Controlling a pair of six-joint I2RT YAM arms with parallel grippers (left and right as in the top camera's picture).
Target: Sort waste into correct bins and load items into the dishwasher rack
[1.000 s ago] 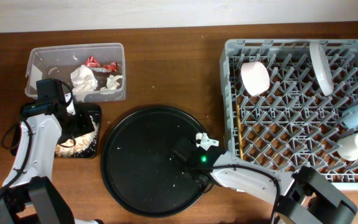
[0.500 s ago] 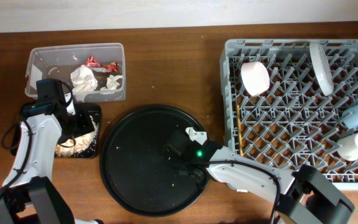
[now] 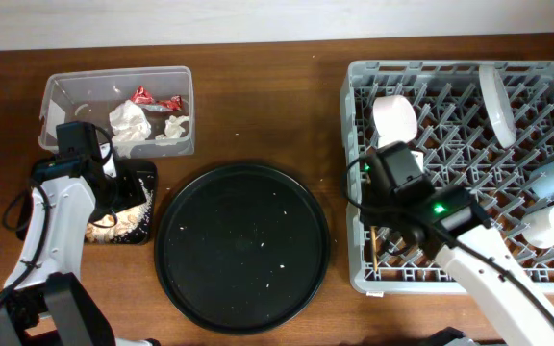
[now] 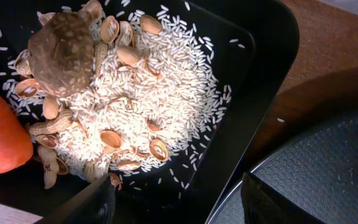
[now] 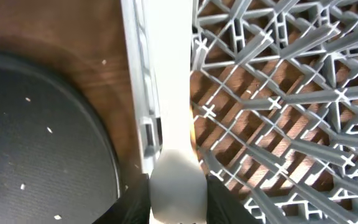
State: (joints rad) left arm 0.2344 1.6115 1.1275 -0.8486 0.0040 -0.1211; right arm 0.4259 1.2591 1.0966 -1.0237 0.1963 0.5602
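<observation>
Three cameras, all looking down.
The overhead one sits high and sees the whole table (image 3: 258, 106). The left wrist one is very near the shallow black tray (image 4: 253, 37). The right wrist one is very near the rack (image 3: 431, 67) edge. All three see the round black tray (image 3: 243, 250).

Reaches in from the lower-left edge with the left arm (image 3: 51, 216), white link angled upward, black wrist block (image 3: 73, 144) on top. Points the left gripper (image 4: 176, 208) downward with its 2 fingers (image 4: 82, 202) spread wide apart and nothing between them. Stretches the right arm (image 3: 489, 259) in from the lower-right corner, slanting up and leftward, green light (image 3: 439, 208) lit near the wrist. Pinches a white utensil handle (image 5: 176, 174) between the 2 dark fingers (image 5: 221, 200) of the right gripper (image 5: 178, 208), aimed down.
</observation>
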